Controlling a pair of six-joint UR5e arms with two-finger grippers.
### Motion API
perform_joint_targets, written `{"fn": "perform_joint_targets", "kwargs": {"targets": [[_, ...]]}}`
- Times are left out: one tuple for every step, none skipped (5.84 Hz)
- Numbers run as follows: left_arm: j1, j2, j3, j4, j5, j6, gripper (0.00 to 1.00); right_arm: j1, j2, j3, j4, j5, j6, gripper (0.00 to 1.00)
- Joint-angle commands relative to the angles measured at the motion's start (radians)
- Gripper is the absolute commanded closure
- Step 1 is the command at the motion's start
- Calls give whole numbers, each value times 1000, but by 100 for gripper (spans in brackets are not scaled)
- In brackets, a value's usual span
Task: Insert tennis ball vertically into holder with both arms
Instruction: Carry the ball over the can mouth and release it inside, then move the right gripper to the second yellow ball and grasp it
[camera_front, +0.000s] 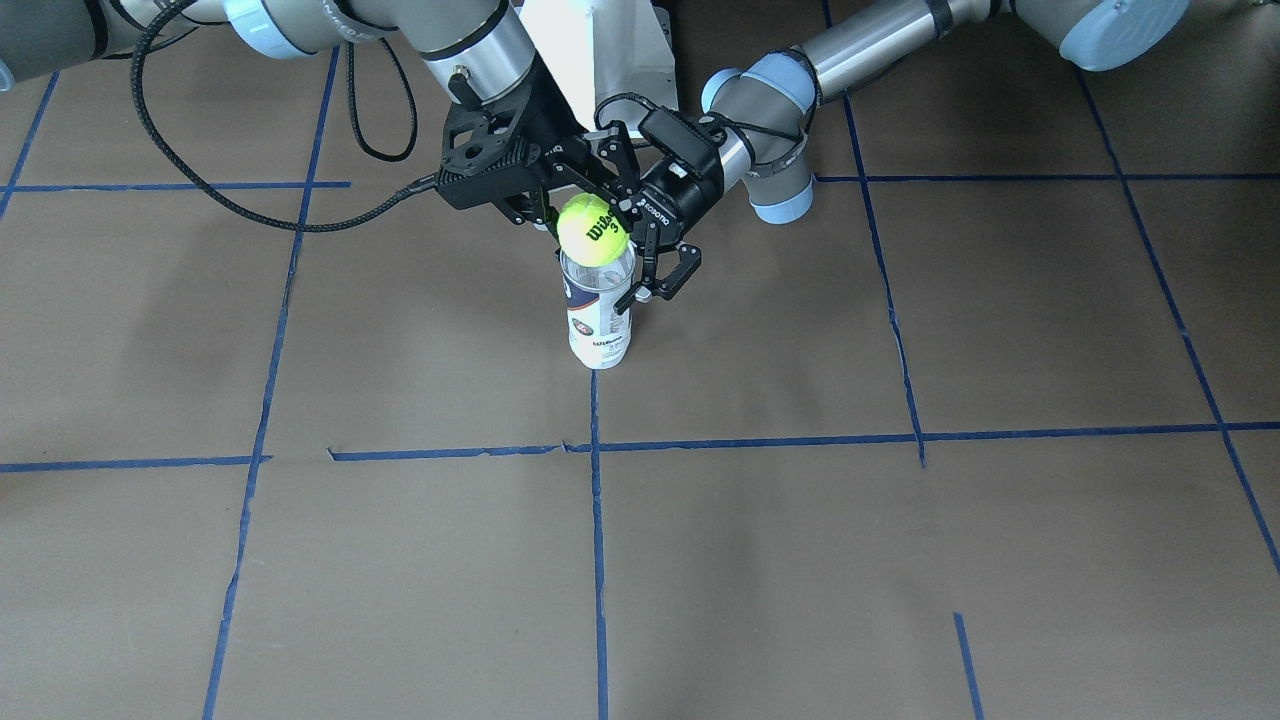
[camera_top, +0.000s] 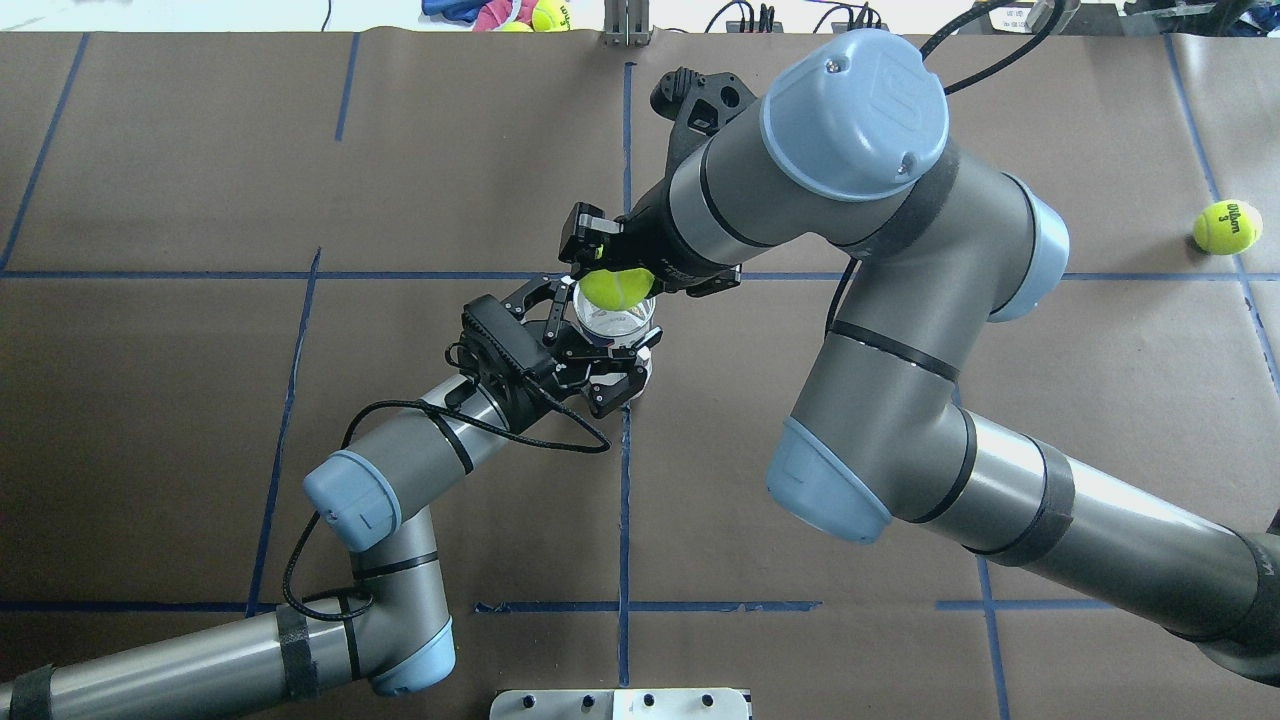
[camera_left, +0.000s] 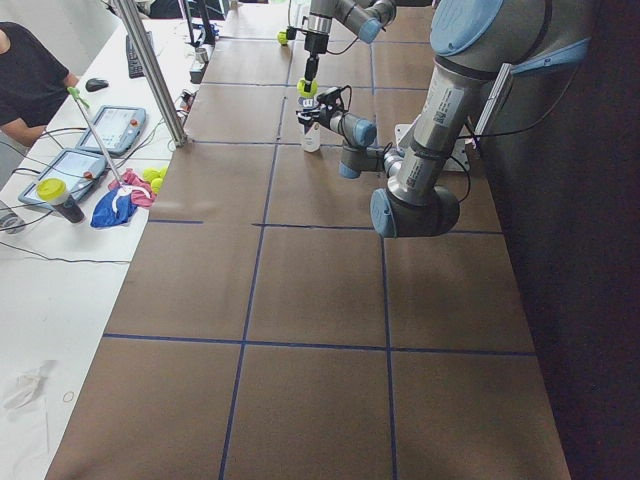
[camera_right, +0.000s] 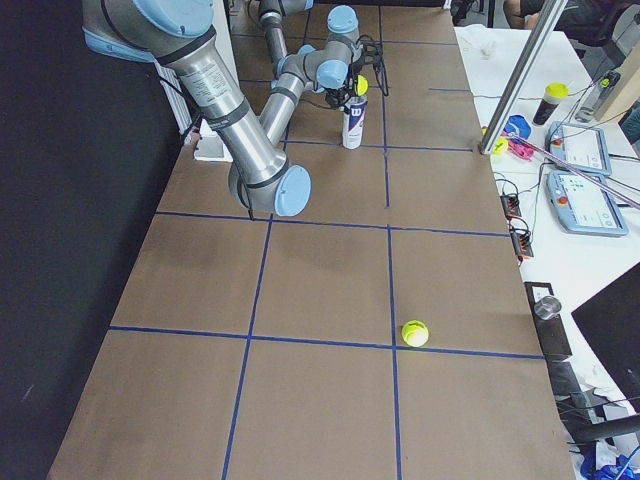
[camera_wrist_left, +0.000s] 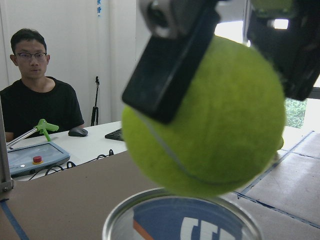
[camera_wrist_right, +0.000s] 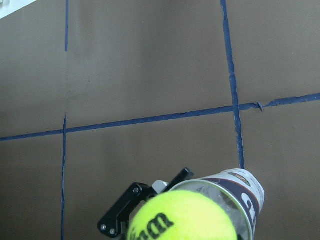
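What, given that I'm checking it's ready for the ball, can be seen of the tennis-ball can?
The holder is a clear plastic cylinder with a white, navy and cream label and a metallic rim. It stands upright on the brown table, mouth open. The left end effector is open around its upper part. The tennis ball hangs right at the mouth, not yet inside; whether it touches the rim is unclear.

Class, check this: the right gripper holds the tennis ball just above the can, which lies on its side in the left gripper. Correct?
Not quite. The can stands upright, opening up, in the open left gripper. The right gripper does hold the tennis ball just above it. The exterior front-facing view shows this.
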Motion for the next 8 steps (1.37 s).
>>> {"fn": "perform_joint_targets", "kwargs": {"targets": [[-2,-1,0,-1,0,0,8,-26,0,-4,1,-59,2,14],[0,1,0,-1,-1,0,8,-28,0,-4,3,-61,-3,9],[0,1,0,-1,-1,0,8,-28,0,-3,5,-59,-8,7],[0,1,0,-1,-1,0,9,-28,-1,-3,5,-59,-8,7],[0,1,0,0,-1,0,13,-28,-1,-1,5,-56,-8,7],[0,2,0,0,0,2,18,-26,-1,7,3,-55,-8,7],[0,2,0,0,0,2,19,6,-15,40,0,-42,-9,7],[0,2,0,0,0,2,19,124,-126,91,3,73,-26,7]]}}
